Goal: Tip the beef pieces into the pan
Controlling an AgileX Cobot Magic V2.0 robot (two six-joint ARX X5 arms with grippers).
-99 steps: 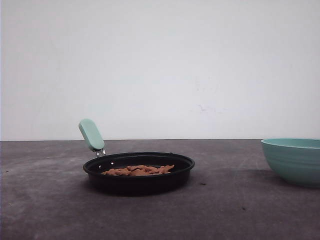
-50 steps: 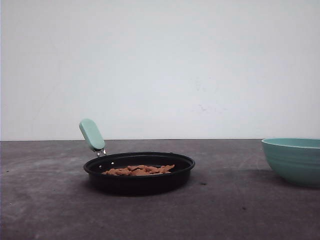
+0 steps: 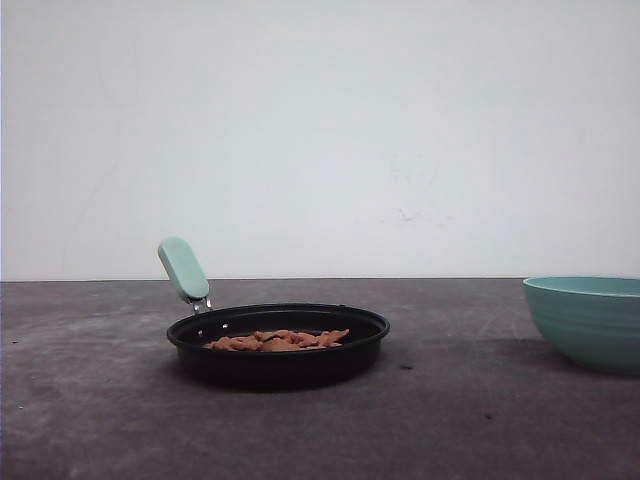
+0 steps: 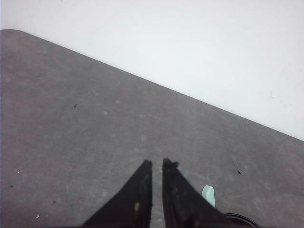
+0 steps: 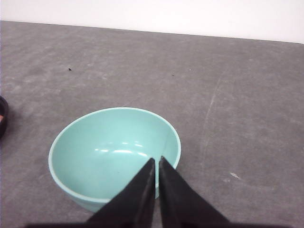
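The black pan (image 3: pixel 278 364) sits on the table left of centre, its mint-green handle (image 3: pixel 184 268) rising toward the back left. Orange-brown beef pieces (image 3: pixel 278 340) lie heaped inside it. In the left wrist view my left gripper (image 4: pixel 157 164) hovers over bare table, shut with nothing between its fingers; the pan's handle (image 4: pixel 208 195) and a sliver of the pan's rim (image 4: pixel 242 220) sit beside it. My right gripper (image 5: pixel 156 160) is shut and empty above the near rim of the teal bowl (image 5: pixel 104 147), whose inside holds nothing.
The teal ribbed bowl (image 3: pixel 590 320) stands at the table's right edge in the front view. The grey tabletop (image 3: pixel 470 430) runs back to a white wall. In the right wrist view the pan's edge (image 5: pixel 2 124) shows beside the bowl.
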